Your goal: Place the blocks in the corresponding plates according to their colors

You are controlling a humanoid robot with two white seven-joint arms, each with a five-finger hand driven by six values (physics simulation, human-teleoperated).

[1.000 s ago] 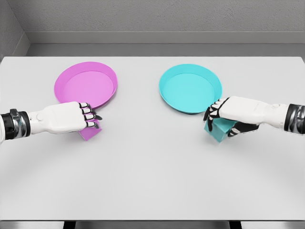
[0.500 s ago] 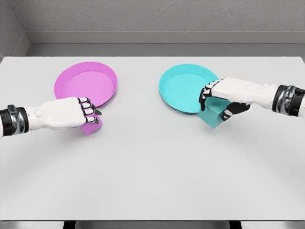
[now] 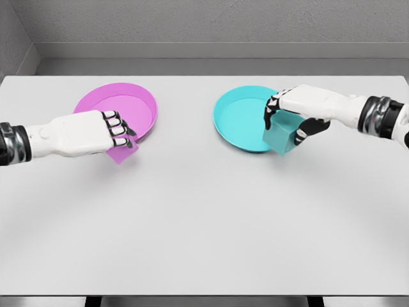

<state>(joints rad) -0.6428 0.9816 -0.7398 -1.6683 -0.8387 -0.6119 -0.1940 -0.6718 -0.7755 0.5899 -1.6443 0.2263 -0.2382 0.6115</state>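
Now, both blocks are carried at once.
Left hand (image 3: 96,133): clenched on the pink block (image 3: 123,152), which pokes out below the fingers (image 3: 116,131).
Pink plate (image 3: 121,106): found just beyond those fingers, straight up; its near rim is overlapped by the knuckles.
Right hand (image 3: 300,112): closed around the cyan block (image 3: 280,136), held beneath the fingertips.
Cyan plate (image 3: 239,121): lying to the left of those fingers, the block already at its right rim.
Nearer: the right hand, judged closer to release.
Long axis: none can be told; both blocks look roughly cubic.
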